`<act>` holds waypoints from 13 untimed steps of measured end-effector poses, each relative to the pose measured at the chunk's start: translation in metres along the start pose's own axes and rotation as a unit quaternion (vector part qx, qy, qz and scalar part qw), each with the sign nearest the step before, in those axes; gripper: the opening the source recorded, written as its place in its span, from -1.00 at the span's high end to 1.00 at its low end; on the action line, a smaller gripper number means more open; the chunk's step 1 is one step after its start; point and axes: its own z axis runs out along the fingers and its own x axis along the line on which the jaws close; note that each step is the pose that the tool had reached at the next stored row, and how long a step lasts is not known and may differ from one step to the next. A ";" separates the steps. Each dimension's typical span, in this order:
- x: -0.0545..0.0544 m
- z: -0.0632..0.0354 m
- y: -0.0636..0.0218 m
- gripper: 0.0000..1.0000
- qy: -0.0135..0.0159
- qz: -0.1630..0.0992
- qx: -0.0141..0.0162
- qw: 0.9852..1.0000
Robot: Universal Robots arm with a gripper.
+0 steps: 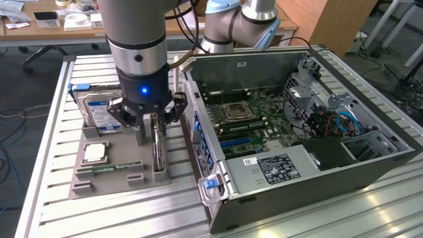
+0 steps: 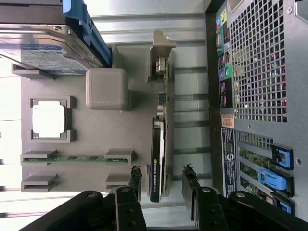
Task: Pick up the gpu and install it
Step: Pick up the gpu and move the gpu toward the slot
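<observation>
- The hand (image 2: 162, 171) hung right over the gray holder (image 1: 112, 184), on the holder's side nearest the open computer case (image 1: 370, 166).
- The gpu (image 2: 157, 144) stood on its thin edge in a slot of the holder. Its silver bracket (image 2: 161, 53) was at the holder's end by the hard drive (image 1: 99, 111).
- The hand was open. Its 2 fingers (image 2: 136, 180) stood apart with 1 on each side of the gpu, and a gap showed on both sides. It held nothing.
- The fingers sat at the end of the gpu far from the bracket, over the black cover.
- A square chip (image 1: 94, 152) and a thin green memory stick (image 1: 109, 167) lay in their own spots on the holder, well apart from the hand.
- The holder rested on the ribbed metal tabletop (image 1: 79, 218), just beside the case.
- I think the step in hand was getting a good grip on the gpu, which was not yet lifted.
- To do it well, the gpu should sit in the middle of the 2 fingers, so that both touch it at once and it does not tip in its slot.
- The fingers should press on the flat black sides, not on the small parts of the bare board.
- The squeeze should be firm but soft, because the card looked thin and could bend.
</observation>
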 end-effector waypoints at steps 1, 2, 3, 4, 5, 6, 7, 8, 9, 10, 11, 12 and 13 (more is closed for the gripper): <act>0.000 0.0013 -0.0001 0.05 0.000 0.000 0.000 1.000; 0.000 0.0016 -0.0001 0.05 0.000 0.000 0.000 1.000; 0.000 0.0016 -0.0001 0.05 0.000 0.000 0.000 1.000; 0.000 0.0017 -0.0001 0.05 0.000 0.000 0.000 1.000; 0.000 0.0017 -0.0001 0.05 0.000 0.000 0.000 1.000; 0.000 0.0017 -0.0001 0.05 0.000 0.000 0.000 1.000; 0.000 0.0017 -0.0001 0.05 0.000 0.000 0.000 1.000; 0.000 0.0017 -0.0001 0.05 0.000 0.000 0.000 1.000; 0.000 0.0019 -0.0001 0.05 0.000 0.000 0.000 1.000; 0.000 0.0024 -0.0001 0.05 0.000 0.000 0.000 1.000; 0.000 0.0028 -0.0001 0.05 0.000 0.000 0.000 1.000; 0.000 0.0027 -0.0001 0.05 0.000 0.000 0.000 1.000; 0.000 0.0027 -0.0001 0.05 0.000 0.000 0.000 1.000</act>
